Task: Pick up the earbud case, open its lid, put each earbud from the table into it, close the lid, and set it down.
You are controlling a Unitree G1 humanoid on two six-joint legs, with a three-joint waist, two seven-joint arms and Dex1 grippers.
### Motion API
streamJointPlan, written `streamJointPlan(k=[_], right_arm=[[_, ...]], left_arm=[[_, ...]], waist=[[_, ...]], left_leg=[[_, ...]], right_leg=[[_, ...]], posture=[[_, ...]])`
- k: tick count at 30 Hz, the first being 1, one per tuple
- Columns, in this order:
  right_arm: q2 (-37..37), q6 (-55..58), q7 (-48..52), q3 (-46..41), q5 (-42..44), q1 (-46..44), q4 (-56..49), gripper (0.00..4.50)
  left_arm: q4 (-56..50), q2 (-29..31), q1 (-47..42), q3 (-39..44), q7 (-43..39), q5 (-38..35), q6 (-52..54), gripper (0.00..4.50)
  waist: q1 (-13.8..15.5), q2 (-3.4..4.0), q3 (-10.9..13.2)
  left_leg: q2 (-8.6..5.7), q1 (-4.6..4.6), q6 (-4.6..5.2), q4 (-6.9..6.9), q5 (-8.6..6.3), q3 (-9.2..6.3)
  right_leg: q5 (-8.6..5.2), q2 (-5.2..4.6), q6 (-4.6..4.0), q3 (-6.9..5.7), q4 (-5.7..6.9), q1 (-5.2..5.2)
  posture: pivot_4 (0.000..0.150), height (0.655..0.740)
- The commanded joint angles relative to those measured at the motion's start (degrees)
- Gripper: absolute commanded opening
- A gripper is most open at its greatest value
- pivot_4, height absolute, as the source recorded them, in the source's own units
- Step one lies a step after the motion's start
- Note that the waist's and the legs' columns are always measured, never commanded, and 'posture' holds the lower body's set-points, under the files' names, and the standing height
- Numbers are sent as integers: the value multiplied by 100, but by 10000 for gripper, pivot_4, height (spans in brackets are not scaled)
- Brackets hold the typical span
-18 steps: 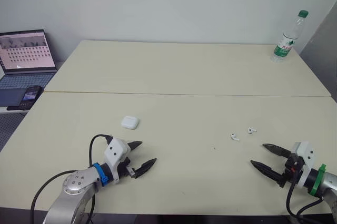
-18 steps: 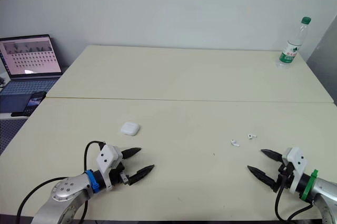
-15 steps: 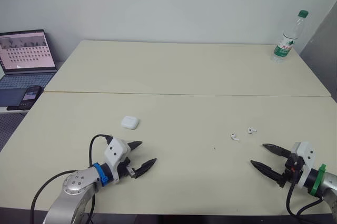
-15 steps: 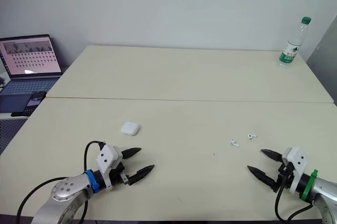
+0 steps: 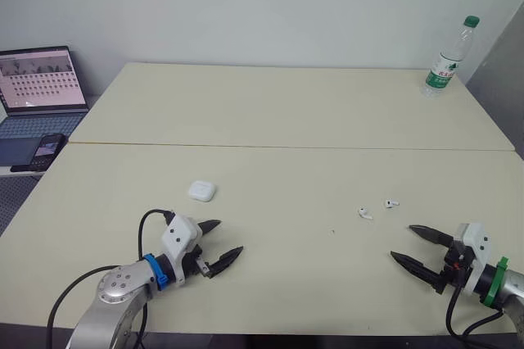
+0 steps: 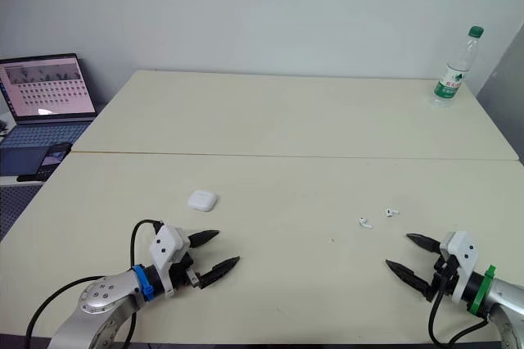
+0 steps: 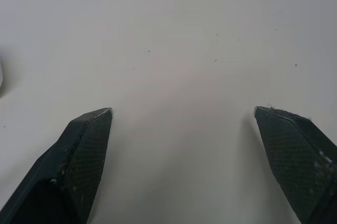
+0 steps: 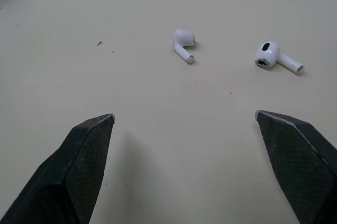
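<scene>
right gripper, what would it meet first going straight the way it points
Likely the earbud lying almost dead ahead of the right gripper; the second earbud sits off to one side.

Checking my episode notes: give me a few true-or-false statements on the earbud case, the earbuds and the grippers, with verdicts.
1. The earbud case lies on the table, in no gripper. True.
2. One earbud and the other earbud lie on the table ahead of the open right gripper. True.
3. The case's lid is up. False: it is closed.
4. The left gripper is shut on the case. False: it is open, apart from the case.
5. A bottle lies beside the case. False: it stands at the far right corner.
</scene>
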Motion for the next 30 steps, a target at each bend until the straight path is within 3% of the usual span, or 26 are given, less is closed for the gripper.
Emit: streamJointPlan(k=[1,16,30], right_arm=[[-31,-153,86,-81,36,-15,-63,44913],[23,298,685,368,826,-33,-1383,44913],[-1,1004,136,838,1091,-693,-2564,44913]], left_arm=[[-121,72,108,135,44,-68,114,45000],[650,-402,-494,973,1059,146,-625,45000],[1262,-1019,-1300,577,2037,717,-480,45000]], waist=[[-1,0,0],[1,-18,13],[7,-35,20]], left_leg=[[0,0,0,0,0,0],[1,-1,0,4,0,-4],[-2,-15,0,7,0,-15]], right_leg=[[0,0,0,0,0,0],[3,0,0,-4,2,1],[20,1,-15,-13,2,-2]], posture=[[1500,7362],[1500,7362],[1500,7362]])
